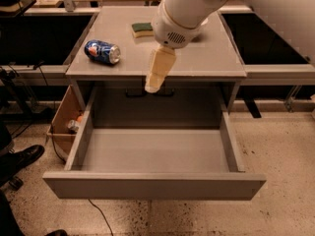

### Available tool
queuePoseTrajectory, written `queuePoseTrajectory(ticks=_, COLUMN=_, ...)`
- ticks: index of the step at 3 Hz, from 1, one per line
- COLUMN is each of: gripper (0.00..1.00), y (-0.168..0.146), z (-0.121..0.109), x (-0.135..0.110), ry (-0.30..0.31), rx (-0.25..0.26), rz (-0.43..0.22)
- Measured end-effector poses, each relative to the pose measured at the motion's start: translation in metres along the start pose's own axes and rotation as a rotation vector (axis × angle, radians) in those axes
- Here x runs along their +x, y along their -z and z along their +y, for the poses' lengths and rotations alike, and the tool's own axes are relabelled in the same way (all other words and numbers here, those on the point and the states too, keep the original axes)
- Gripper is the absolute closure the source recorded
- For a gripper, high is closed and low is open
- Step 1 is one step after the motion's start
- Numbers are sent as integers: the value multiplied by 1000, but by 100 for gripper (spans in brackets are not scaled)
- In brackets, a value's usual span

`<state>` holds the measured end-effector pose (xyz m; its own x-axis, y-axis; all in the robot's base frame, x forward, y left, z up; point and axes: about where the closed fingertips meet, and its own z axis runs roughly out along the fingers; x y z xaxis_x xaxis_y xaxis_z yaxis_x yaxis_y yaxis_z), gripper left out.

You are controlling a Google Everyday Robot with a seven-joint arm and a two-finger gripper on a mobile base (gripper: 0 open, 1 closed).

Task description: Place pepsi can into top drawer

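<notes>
While pepsi can lies on cabinet top, gripper hangs nearby, state unclear.

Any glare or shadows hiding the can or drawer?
Camera view: no glare; the can lies evenly lit on the cabinet top; the open drawer is darker at its back wall; the gripper hangs at the top's front edge.

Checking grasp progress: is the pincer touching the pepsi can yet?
Apart. The camera view shows bare tabletop between the pincer, hanging over its front edge, and the pepsi can lying on its side.
</notes>
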<state>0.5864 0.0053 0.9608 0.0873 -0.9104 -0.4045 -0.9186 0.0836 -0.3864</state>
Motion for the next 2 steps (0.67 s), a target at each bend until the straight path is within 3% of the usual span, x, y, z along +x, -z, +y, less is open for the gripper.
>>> queuePoseTrajectory(ticks=1, gripper=0, y=-38, z=-6, x=-48, ry=0, rx=-22, rz=-62)
queuePoseTrajectory(ticks=2, gripper=0, y=-38, z=-6, x=-48, ry=-1, rx=-22, rz=-62)
